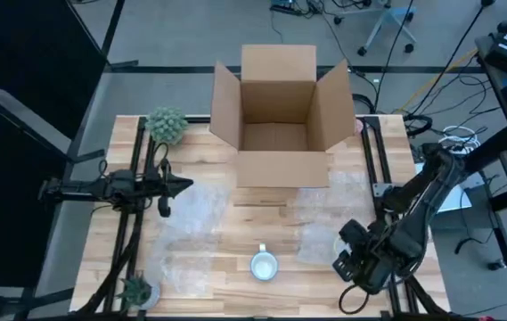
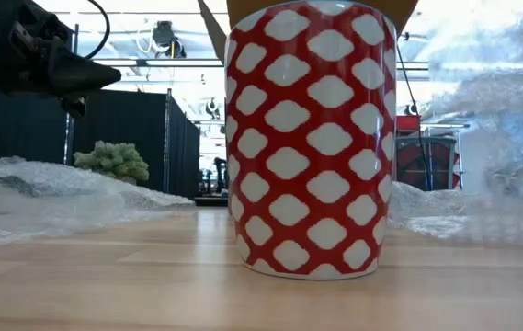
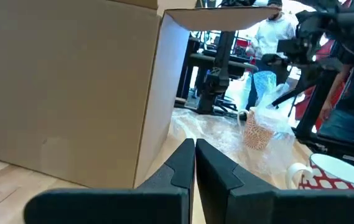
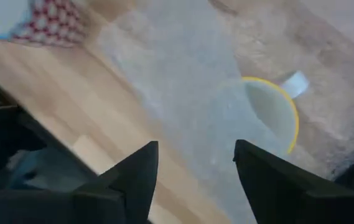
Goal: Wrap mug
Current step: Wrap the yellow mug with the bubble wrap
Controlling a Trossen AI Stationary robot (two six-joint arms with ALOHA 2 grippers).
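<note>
The red mug with white patches (image 1: 264, 265) stands upright on its base on the wooden table near the front edge, and fills the low view (image 2: 312, 138). Clear bubble wrap (image 1: 191, 214) lies spread on the table to its left, and another sheet (image 1: 320, 232) lies to its right. My right gripper (image 1: 347, 263) is open, to the right of the mug, over that right sheet (image 4: 183, 81); the mug shows at the corner of its wrist view (image 4: 46, 22). My left gripper (image 1: 186, 185) is shut and held level above the left sheet, holding nothing (image 3: 194, 158).
An open cardboard box (image 1: 278, 116) stands at the table's far middle. A white mug with a yellow rim (image 4: 270, 112) sits among the bubble wrap by my right gripper. One green plant (image 1: 166, 125) is far left, and a small one (image 1: 135, 290) near left.
</note>
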